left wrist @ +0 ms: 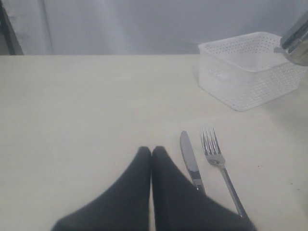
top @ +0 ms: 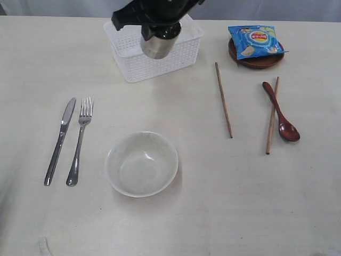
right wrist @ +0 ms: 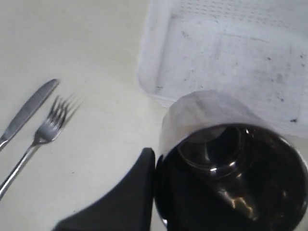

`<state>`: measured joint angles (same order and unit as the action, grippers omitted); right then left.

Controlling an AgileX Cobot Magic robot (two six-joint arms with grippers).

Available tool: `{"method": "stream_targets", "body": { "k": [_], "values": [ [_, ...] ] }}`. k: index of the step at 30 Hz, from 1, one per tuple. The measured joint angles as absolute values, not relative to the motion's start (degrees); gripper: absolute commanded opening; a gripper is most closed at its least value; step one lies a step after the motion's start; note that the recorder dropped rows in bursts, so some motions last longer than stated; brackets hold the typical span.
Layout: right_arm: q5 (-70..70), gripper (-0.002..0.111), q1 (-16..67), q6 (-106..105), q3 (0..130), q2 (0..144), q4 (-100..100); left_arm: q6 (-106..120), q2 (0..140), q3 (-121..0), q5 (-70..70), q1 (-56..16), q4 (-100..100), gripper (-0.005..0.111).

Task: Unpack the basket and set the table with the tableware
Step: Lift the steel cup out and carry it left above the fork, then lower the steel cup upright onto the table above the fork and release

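My right gripper (top: 160,29) is shut on the rim of the steel cup (top: 158,44), which hangs in the air over the white basket (top: 133,66). In the right wrist view one dark finger (right wrist: 139,183) presses the outside of the cup (right wrist: 231,163); the other finger is hidden inside it. The basket (right wrist: 231,57) looks empty below. A knife (top: 59,140) and fork (top: 80,140) lie at the left, the white bowl (top: 141,163) in front, two chopsticks (top: 224,106) and the wooden spoon (top: 281,112) at the right. My left gripper (left wrist: 152,150) is shut and empty, high over the table beside the knife (left wrist: 190,159).
A blue chips bag (top: 256,41) lies on the round brown plate (top: 258,62) at the back right. The second chopstick (top: 272,116) lies against the spoon's handle. The table (top: 224,202) stretches pale in front of the bowl.
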<state>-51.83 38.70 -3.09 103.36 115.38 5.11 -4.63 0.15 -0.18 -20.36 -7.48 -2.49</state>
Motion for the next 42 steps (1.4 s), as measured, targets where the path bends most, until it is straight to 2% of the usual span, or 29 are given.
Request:
{"method": "stream_targets", "body": {
  "k": [6, 10, 25, 42],
  "values": [
    [-52.95, -0.001, 52.57, -5.63, 103.75, 113.65, -1.58, -4.63, 0.15, -0.18, -20.36, -7.48, -2.49, 0.0],
    [-52.54, -0.001, 55.42, -4.99, 106.65, 116.4, -3.21, -4.63, 0.15, -0.18, -20.36, -7.48, -2.49, 0.0],
    [-64.62, -0.001, 55.66, -0.72, 143.2, 142.5, -8.62, -4.63, 0.15, -0.18, -20.36, -7.48, -2.49, 0.0],
    [-62.22, -0.001, 52.76, 1.73, 144.67, 147.62, -6.74, -4.63, 0.15, -0.18, -20.36, -7.48, -2.49, 0.0]
  ]
}}
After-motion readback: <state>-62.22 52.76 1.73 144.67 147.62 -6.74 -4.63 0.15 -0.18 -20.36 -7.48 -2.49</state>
